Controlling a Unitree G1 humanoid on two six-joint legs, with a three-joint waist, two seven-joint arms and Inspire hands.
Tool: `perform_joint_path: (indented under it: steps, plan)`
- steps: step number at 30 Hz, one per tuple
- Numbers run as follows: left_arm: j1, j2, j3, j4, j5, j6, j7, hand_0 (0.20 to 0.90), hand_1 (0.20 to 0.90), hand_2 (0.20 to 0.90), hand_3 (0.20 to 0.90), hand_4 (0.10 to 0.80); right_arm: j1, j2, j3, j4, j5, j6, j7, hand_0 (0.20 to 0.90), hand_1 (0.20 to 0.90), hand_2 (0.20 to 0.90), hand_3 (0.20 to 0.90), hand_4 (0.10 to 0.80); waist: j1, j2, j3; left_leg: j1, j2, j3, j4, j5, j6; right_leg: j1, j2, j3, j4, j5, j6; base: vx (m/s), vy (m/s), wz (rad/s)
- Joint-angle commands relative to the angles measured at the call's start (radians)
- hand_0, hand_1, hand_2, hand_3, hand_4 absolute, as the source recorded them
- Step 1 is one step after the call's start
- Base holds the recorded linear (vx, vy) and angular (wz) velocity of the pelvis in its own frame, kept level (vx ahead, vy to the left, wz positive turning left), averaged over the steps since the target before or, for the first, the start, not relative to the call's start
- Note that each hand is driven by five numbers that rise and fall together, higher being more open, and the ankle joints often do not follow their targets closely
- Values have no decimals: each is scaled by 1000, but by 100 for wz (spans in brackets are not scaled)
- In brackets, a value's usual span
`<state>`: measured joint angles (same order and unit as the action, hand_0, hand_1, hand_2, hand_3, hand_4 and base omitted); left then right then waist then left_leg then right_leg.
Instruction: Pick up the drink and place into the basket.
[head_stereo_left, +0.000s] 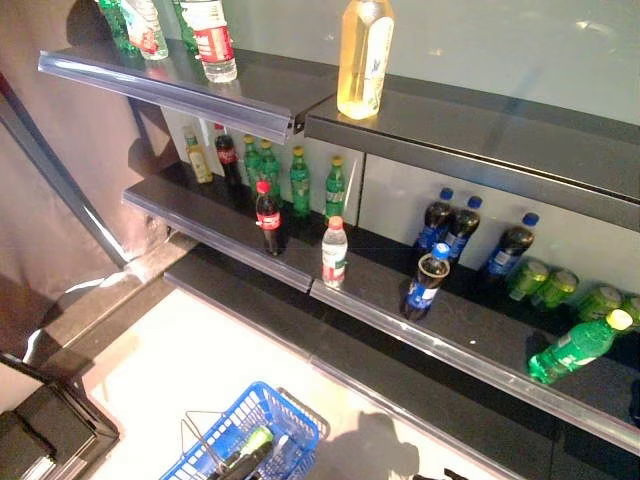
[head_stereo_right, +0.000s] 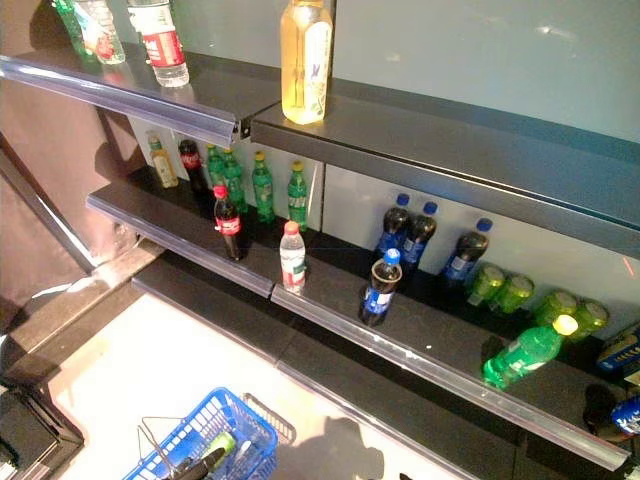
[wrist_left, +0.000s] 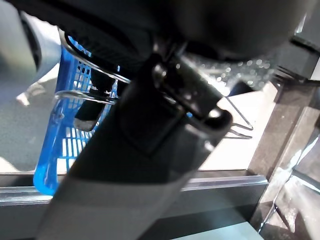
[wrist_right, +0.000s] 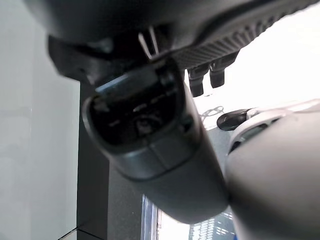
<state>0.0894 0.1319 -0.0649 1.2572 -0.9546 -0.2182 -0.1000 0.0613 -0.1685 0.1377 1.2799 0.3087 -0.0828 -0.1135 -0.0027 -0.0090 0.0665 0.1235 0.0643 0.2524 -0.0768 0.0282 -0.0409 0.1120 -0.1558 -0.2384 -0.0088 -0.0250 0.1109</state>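
The blue basket (head_stereo_left: 283, 414) hangs low at the bottom of the eye views, in front of the shelves. My left hand (wrist_left: 92, 102) is shut on its thin wire handles (wrist_left: 75, 93). A green drink (head_stereo_left: 256, 439) lies in the basket beside a dark shape. On the middle shelf stand a red-capped cola bottle (head_stereo_left: 268, 218), a clear bottle with a red cap (head_stereo_left: 334, 252) and a dark bottle with a blue label (head_stereo_left: 427, 281). A green bottle (head_stereo_left: 575, 347) lies on its side at the right. My right hand (wrist_right: 150, 140) hangs empty with its fingers (wrist_right: 205, 75) relaxed.
A tall yellow drink (head_stereo_left: 364, 58) and clear bottles (head_stereo_left: 212, 38) stand on the top shelf (head_stereo_left: 180, 90). Green bottles (head_stereo_left: 300, 180), dark blue-capped bottles (head_stereo_left: 450, 225) and green cans (head_stereo_left: 545, 283) line the back of the middle shelf. A dark case (head_stereo_left: 40, 430) lies on the floor at the left.
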Motion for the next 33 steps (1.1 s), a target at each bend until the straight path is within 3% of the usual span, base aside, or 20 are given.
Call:
perform_joint_path:
  steps: [1, 14, 23, 24, 28, 29, 33]
  plan:
    - [-78, 3, 20, -36, 18, -77, -43, 300, 300, 300, 200, 100, -14, -21, 28, 47, -6, 6, -16, 900, 900, 900, 900, 800, 12, -7, 29, 17, 28, -6, 40, -51, -12, -1, -53, -27, -37, 91, 30, 0, 0, 0]
    - [-70, 5, 38, -33, 12, -88, -66, 300, 300, 300, 200, 100, -11, -19, 27, 52, -30, -4, -15, 900, 900, 900, 900, 800, 22, -14, 29, 22, 26, -9, 30, -50, -8, 6, -51, -35, -40, 89, 29, 0, 0, 0]
    - [-71, 3, 27, -51, 28, -74, -43, 300, 300, 300, 200, 100, -20, -29, 105, -21, -174, -118, -47, 900, 900, 900, 900, 800, 26, -20, 30, 20, 28, -14, 48, -60, -7, 8, -55, -33, -30, 82, 29, 0, -5, 0]
    - [-69, 6, 28, -70, 45, -59, -28, 300, 300, 300, 200, 100, -21, -40, 140, -82, -224, -172, -42, 900, 900, 900, 900, 800, 28, -26, 31, 17, 29, -17, 56, -63, -7, 7, -54, -32, -28, 82, 30, -4, -35, 0]
    - [-60, 11, 26, -111, 56, -46, -5, 300, 300, 300, 200, 100, -16, -64, 182, -203, -251, -182, -37, 900, 900, 900, 900, 800, 29, -33, 36, 15, 32, -19, 63, -65, -8, 8, -54, -31, -27, 82, 30, -14, -48, 0]
    - [-37, 22, 24, -186, 71, -19, 25, 300, 300, 300, 200, 100, 3, -120, 231, -478, -295, -144, -56, 900, 900, 900, 900, 800, 27, -44, 43, 7, 36, -20, 77, -66, -8, 4, -55, -29, -27, 85, 31, -36, -72, -2]
    - [3, 41, 20, -248, 67, 7, 46, 300, 300, 300, 200, 100, 30, -240, 257, -817, -418, -176, -117, 900, 900, 900, 900, 800, 14, -49, 42, 7, 40, -16, 78, -68, -10, 2, -53, -29, -33, 88, 33, -21, -52, 2]
